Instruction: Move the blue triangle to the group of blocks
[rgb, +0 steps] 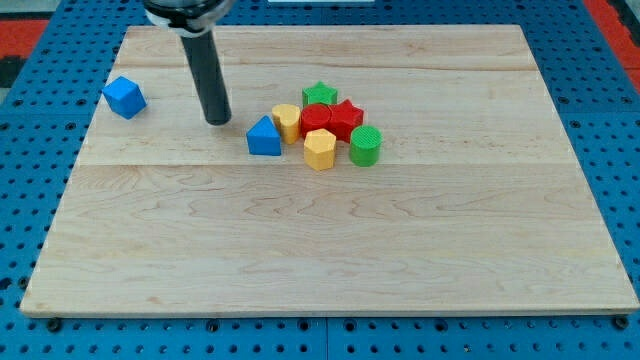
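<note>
pale wooden board (330, 250), blue pegboard (620, 150) around, blue triangle (264, 137)

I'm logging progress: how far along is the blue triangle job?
Nearly done: the blue triangle sits against the yellow block at the group's left edge. My tip stands apart, left of it. At most a small nudge remains.

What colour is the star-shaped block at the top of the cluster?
Green; the green star shows clearly in the camera view.
</note>
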